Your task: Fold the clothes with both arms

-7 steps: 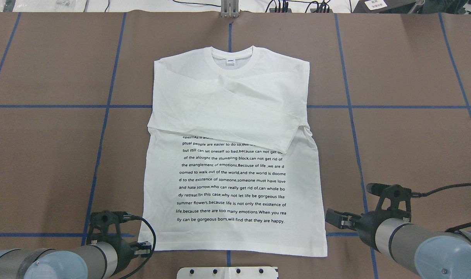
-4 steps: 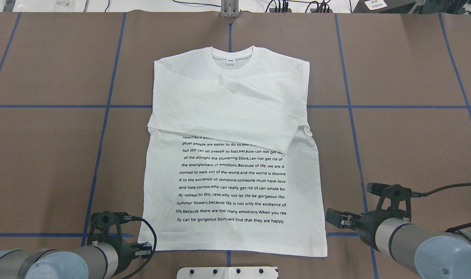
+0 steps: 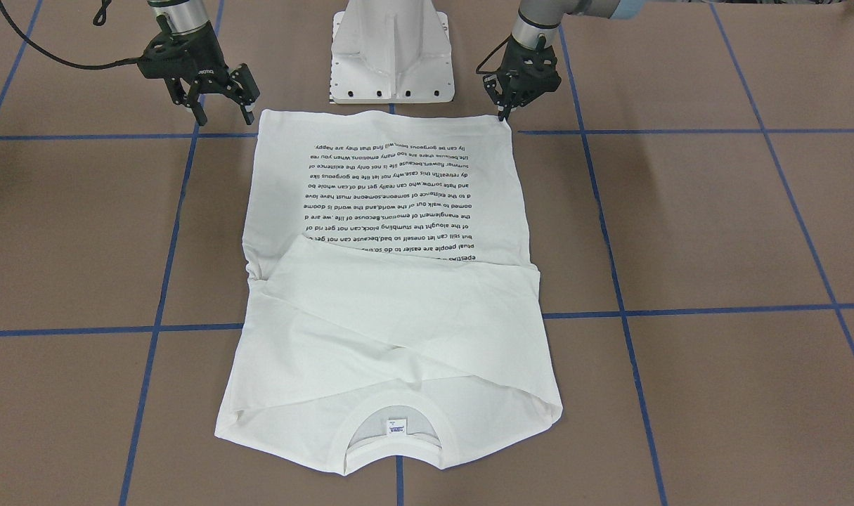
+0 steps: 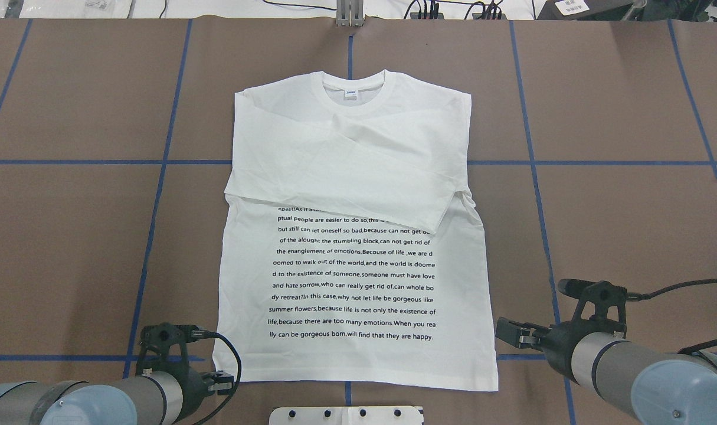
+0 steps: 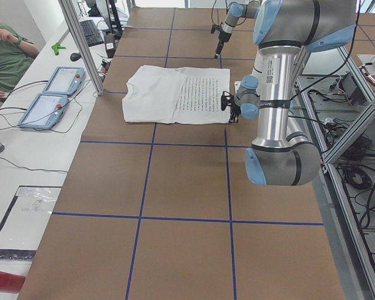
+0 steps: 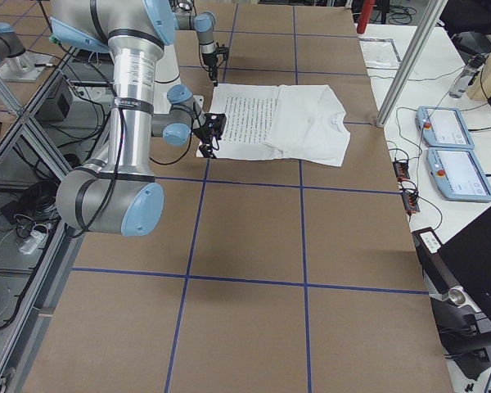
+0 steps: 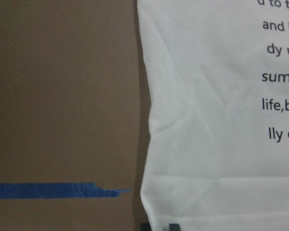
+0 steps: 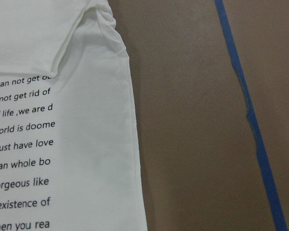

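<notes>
Here, left pincer (image 3: 503, 116) at shirt (image 3: 391, 295) hem corner, right pincer (image 3: 224, 114) beside.

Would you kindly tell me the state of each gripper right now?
Left gripper: at the shirt hem corner; cannot tell whether shut.
Right gripper: open, holding nothing.

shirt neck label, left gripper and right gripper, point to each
neck label (image 4: 350, 93), overhead view, middle of the tag
left gripper (image 3: 503, 114), front-facing view, between its fingertips
right gripper (image 3: 225, 113), front-facing view, between its fingertips

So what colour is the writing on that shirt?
Black text on a white shirt, clearest in the overhead view.
</notes>
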